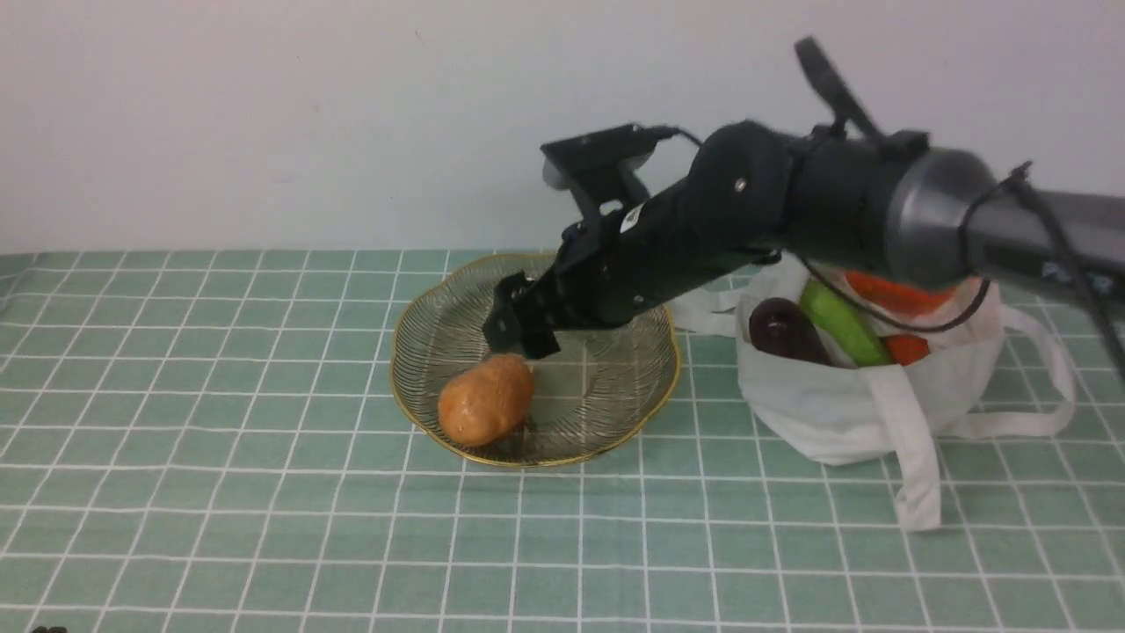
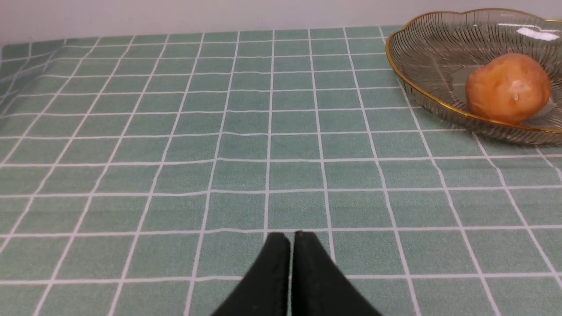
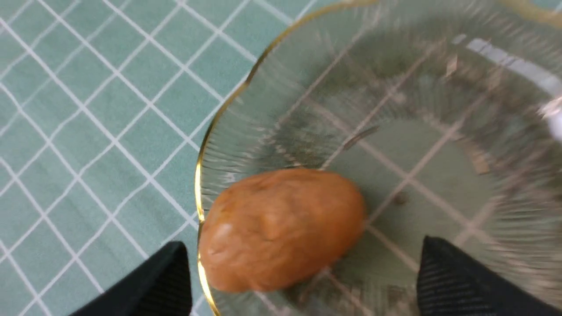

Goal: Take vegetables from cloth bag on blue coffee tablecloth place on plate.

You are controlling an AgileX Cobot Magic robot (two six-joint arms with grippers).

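Note:
The tan-orange potato (image 1: 486, 398) lies in the front left part of the gold-rimmed glass plate (image 1: 633, 422). My right gripper (image 1: 520, 338) hangs open just above the potato, holding nothing. In the right wrist view the potato (image 3: 281, 228) rests between and beyond the two spread fingertips (image 3: 169, 272). The white cloth bag (image 1: 844, 396) stands right of the plate, holding the purple eggplant (image 1: 782, 331), the green cucumber (image 1: 842, 323) and an orange vegetable (image 1: 896, 294). My left gripper (image 2: 292, 239) is shut and empty over the teal tablecloth (image 2: 219, 145), well left of the plate (image 2: 408, 83).
The bag's strap handles (image 1: 918, 466) trail over the cloth in front and to the right of it. A plain white wall runs behind the table. The right arm's body (image 1: 791, 207) reaches across above the plate's back edge and the bag.

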